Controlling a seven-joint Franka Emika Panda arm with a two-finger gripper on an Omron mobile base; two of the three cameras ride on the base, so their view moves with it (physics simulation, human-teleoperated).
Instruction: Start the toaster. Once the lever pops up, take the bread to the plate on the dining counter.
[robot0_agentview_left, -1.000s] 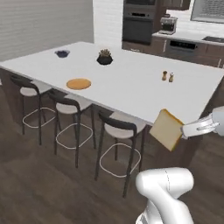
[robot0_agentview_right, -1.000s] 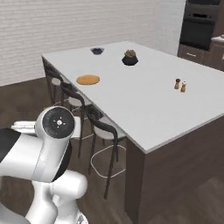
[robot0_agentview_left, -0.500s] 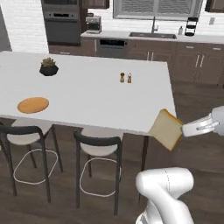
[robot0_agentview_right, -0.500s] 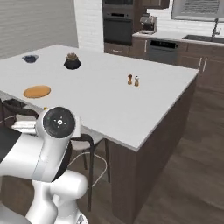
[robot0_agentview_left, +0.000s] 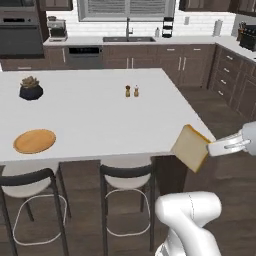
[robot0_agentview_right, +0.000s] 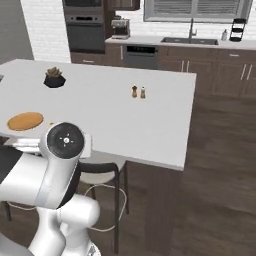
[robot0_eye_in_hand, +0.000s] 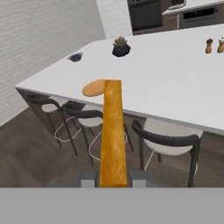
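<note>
tool clamps bread – beside dining counter corner – plate well apart

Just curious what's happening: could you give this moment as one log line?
gripper: shut on bread | bread: off counter edge | plate: bare, on dining counter

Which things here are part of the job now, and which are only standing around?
Part of the job:
- bread, held in the claw
- plate
- dining counter

Only standing around:
- potted plant
- salt and pepper shakers
- stools
- small bowl
- sink
- wall oven
</note>
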